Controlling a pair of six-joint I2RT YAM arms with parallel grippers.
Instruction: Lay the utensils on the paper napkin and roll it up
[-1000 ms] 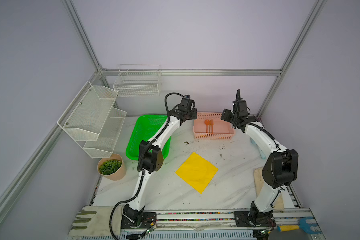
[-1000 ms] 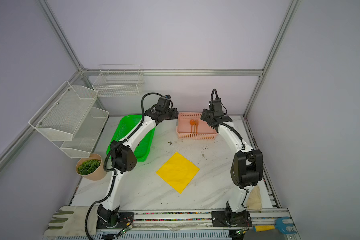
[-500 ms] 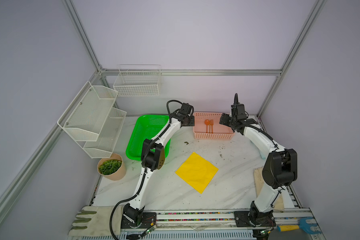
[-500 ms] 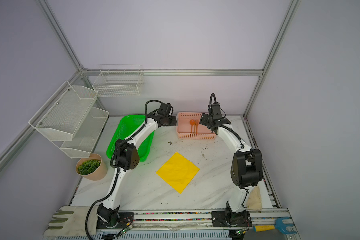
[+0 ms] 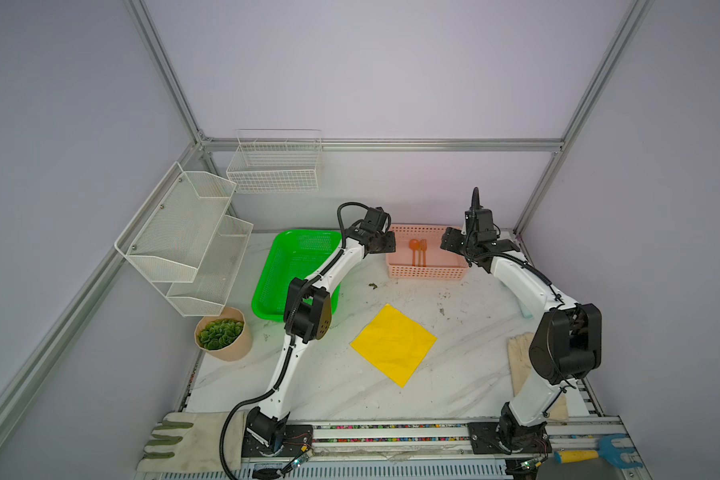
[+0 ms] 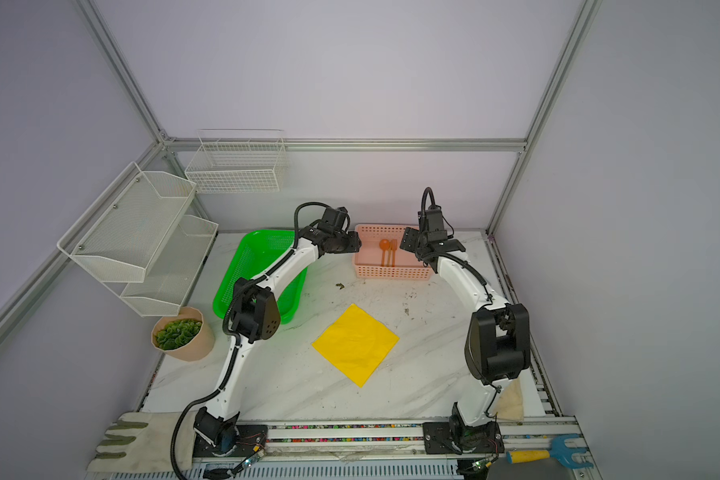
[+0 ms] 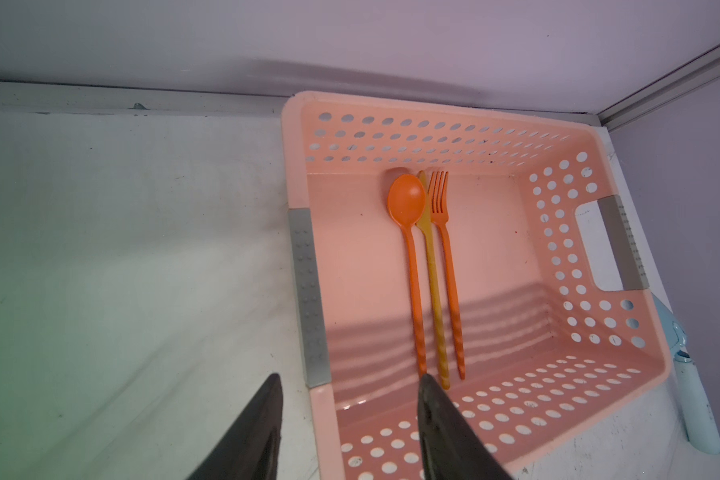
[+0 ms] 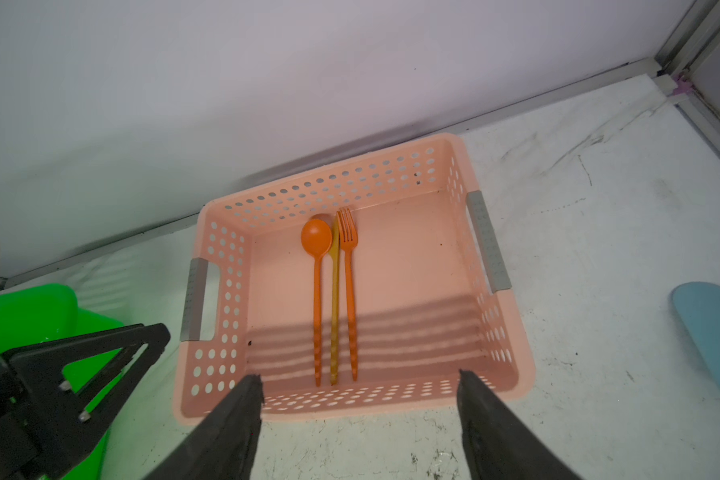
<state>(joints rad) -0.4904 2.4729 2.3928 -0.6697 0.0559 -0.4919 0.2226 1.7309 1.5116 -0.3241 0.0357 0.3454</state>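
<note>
Lying side by side on the floor of the pink perforated plastic basket (image 7: 433, 137), your utensils are a slim orange plastic spoon (image 7: 412, 266) with a round bowl and a matching orange fork (image 7: 447, 257). A yellowish plastic knife (image 7: 432, 266) sits close between them. All three run parallel, heads toward the back wall, handle ends near the basket's front wall. You have bare basket floor on both sides of them.

The bright yellow square paper napkin (image 5: 393, 345) lies flat on the white marble table (image 5: 466, 332). It is turned corner-on like a diamond, well apart from the basket, with open table round every edge.

Your left gripper (image 7: 349, 378) is spread and holds nothing. One finger hangs over the basket's inside, the other outside its grey-gripped left side wall. Your right gripper (image 8: 359, 376) is spread wider, also empty, at the basket's right end.

The basket stands against the back wall, with the green plastic mesh tub (image 5: 296, 266) to its left.
</note>
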